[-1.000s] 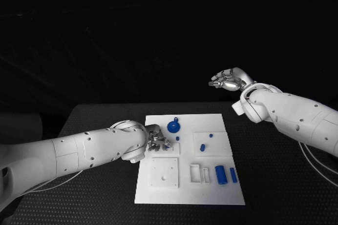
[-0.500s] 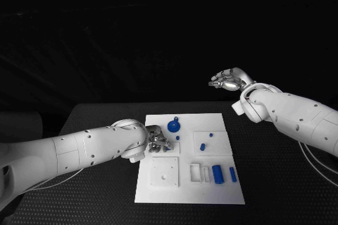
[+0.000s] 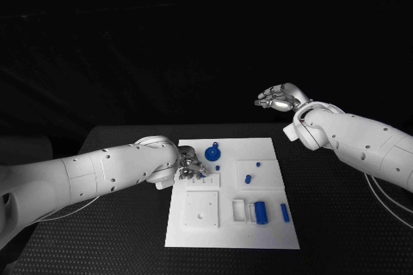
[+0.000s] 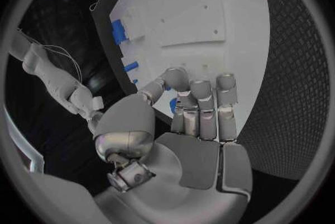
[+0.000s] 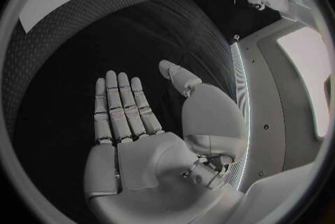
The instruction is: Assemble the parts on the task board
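one task board (image 3: 225, 227), several blue parts (image 3: 260, 213), two hands (image 3: 277, 98)

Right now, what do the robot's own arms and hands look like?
Both arms are smooth white shells with small dark dots along them, swelling to a rounded housing at the wrist. Thin pale cables trail beside each arm on the table. The left hand and right hand are silver metal, with segmented fingers and a bulbous polished thumb base.

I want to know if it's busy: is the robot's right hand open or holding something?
Open. The right hand holds nothing: its fingers are straight, the thumb apart, raised away from the white board.
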